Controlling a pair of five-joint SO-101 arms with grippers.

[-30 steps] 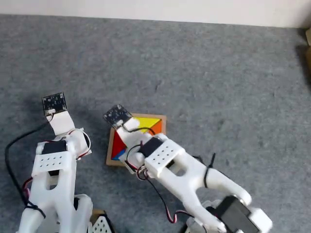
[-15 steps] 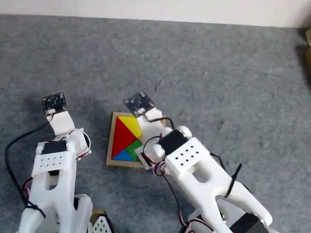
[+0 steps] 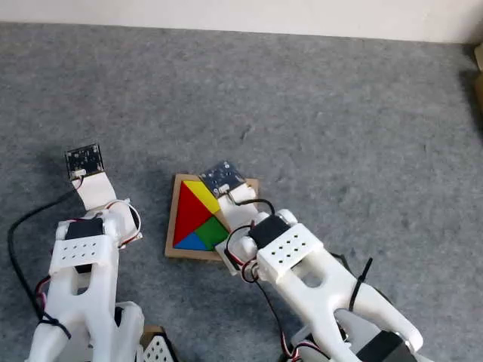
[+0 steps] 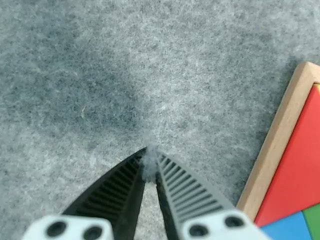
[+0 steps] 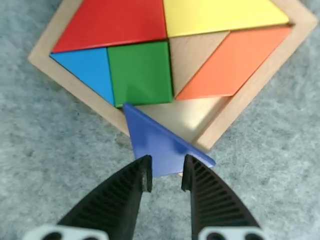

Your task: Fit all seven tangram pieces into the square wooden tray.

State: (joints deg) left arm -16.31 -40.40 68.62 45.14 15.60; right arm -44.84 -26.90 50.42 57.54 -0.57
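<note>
The square wooden tray [image 5: 42, 55] holds a red triangle [image 5: 112, 22], a yellow triangle [image 5: 215, 15], a light blue triangle [image 5: 87, 67], a green square [image 5: 140, 72] and an orange parallelogram [image 5: 235, 60]. Bare wood shows at two gaps, one [image 5: 192, 57] in the middle and one [image 5: 180, 117] along the rim. My right gripper [image 5: 166, 172] is part open over a dark blue triangle [image 5: 157, 140], which lies tilted across the rim over the nearer gap. My left gripper [image 4: 150, 160] is shut with nothing in it, on the carpet beside the tray's edge [image 4: 275, 145].
Grey carpet [image 3: 339, 113] covers the table all around the tray [image 3: 172, 234]. The left arm [image 3: 83, 256] stands left of the tray; the right arm [image 3: 294, 264] leans over the tray's right part. A pale wall strip runs along the far edge.
The right arm has swung from the tray's left part to its right side, uncovering the red, yellow, green and light blue pieces. The left arm has kept still.
</note>
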